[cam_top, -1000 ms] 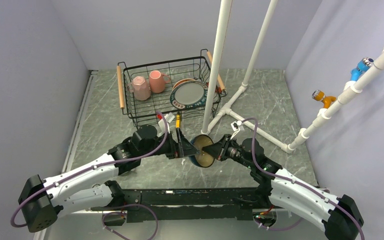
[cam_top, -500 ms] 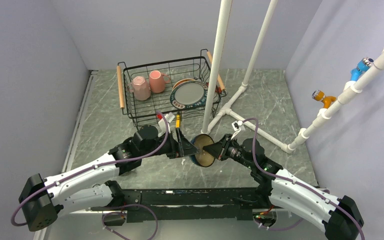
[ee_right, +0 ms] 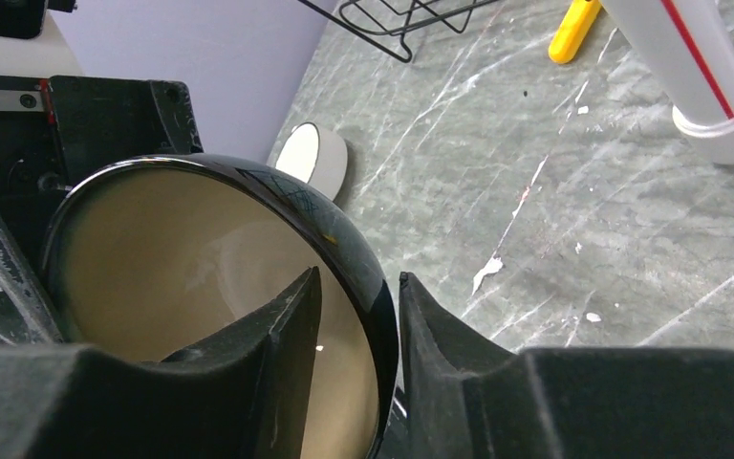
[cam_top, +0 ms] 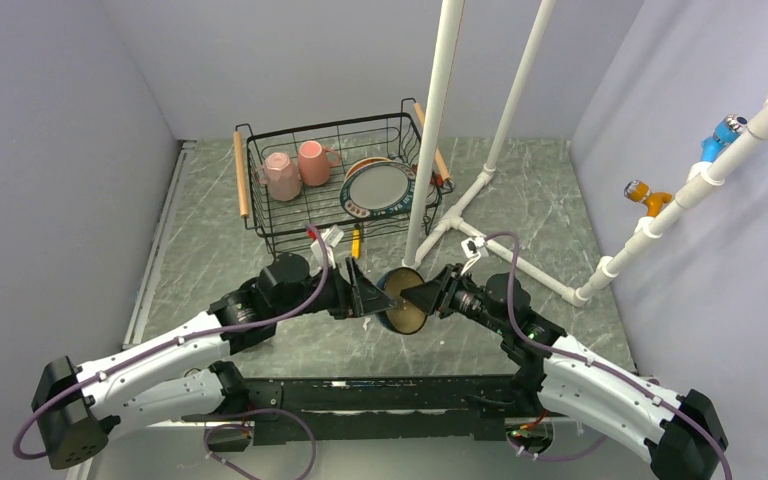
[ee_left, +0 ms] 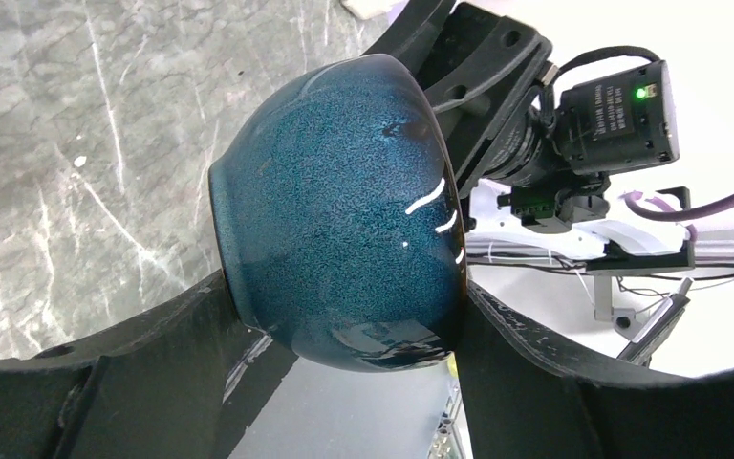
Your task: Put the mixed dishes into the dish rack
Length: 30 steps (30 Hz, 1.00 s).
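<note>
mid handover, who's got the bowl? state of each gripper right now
left gripper: closed on the dark-blue bowl, one finger at its foot, one at its rim.
right gripper: open, fingers astride the bowl's rim, not pinching it.

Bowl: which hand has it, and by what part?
Left hand clamps the bowl foot to rim. Right hand straddles the rim, one finger inside; its grip cannot be told.

A: Top view: fixed, high above and behind the table's (cam_top: 210, 250) near edge, angled down toward the far edge. Whole table in frame.
B: Wrist views?
A: Both very close, facing each other across the bowl (ee_left: 344, 220). Left sees its outside, right its inside. All three views share it.
</note>
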Available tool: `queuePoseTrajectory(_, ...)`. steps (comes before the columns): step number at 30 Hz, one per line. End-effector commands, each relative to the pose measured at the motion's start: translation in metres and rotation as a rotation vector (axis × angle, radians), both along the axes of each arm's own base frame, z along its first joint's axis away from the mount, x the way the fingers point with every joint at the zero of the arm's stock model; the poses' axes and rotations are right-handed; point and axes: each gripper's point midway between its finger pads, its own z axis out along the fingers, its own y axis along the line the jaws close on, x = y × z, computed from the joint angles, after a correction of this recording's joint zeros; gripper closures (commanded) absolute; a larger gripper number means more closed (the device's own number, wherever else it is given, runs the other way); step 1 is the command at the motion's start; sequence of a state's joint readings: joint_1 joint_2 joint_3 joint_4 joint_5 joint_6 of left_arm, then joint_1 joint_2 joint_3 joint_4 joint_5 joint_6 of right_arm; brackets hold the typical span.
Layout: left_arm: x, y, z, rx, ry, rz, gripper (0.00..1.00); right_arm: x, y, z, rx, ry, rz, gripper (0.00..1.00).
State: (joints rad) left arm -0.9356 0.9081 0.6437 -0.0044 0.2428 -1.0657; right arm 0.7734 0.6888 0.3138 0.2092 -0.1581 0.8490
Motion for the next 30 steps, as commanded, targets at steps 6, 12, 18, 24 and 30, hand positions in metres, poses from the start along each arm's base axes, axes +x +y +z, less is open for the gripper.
queuePoseTrajectory(6,0.004,0.005,0.055,-0.077,-0.103,0.035,1.00,0.001,0.014,0.035,0.067,-0.061,0.053,0.42)
queuePoseTrajectory(12,0.009,0.014,0.056,-0.052,-0.112,0.082,1.00,0.002,0.016,0.030,0.051,-0.047,0.057,0.10)
queuePoseTrajectory(18,0.013,0.021,0.060,-0.018,-0.121,0.111,1.00,0.002,0.017,0.027,0.033,-0.045,0.065,0.01)
queuePoseTrajectory(24,0.023,0.032,0.066,0.039,-0.134,0.144,1.00,0.002,0.015,0.029,0.017,-0.052,0.057,0.01)
queuePoseTrajectory(30,0.041,0.054,0.078,0.093,-0.172,0.181,1.00,0.007,-0.001,0.064,-0.043,-0.094,-0.003,0.01)
